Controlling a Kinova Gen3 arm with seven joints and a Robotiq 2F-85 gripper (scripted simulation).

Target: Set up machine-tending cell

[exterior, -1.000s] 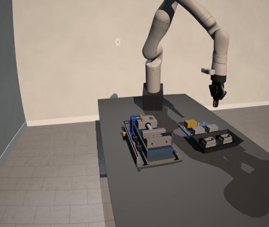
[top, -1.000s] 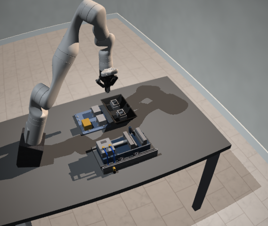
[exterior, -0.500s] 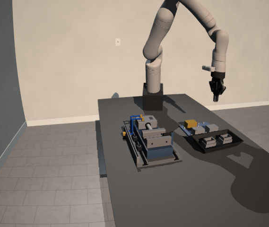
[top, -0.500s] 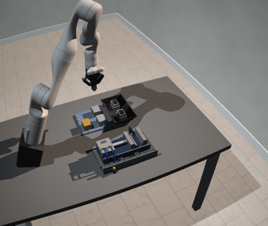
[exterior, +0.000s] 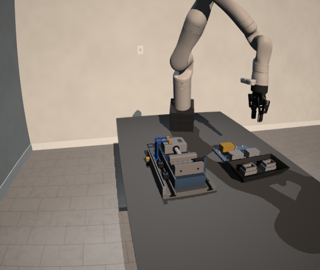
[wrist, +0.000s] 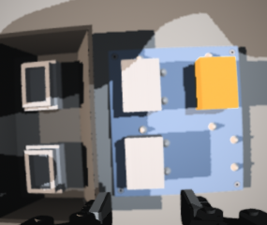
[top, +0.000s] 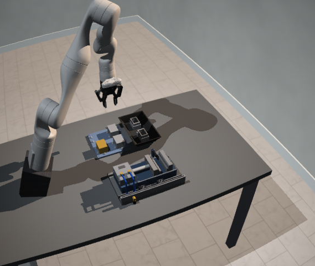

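Arm (top: pixel 74 60) arched high, jaws half apart, empty, above infeed plate (wrist: pixel 180 123)

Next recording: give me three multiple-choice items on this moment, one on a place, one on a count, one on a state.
1. Where are the finished parts?
A. in the vise
B. in the outfeed tray
C. on the infeed plate

2. How many blanks lie on the infeed plate?
A. one
B. two
C. three

3. The claw is:
A. open, holding nothing
B. shut on a blank
C. resting on the table

Key: 1 B, both pocketed parts sit in the outfeed tray. 2 C, two aluminium blanks and one brass blank. 3 A, its fingers stand apart in the air.
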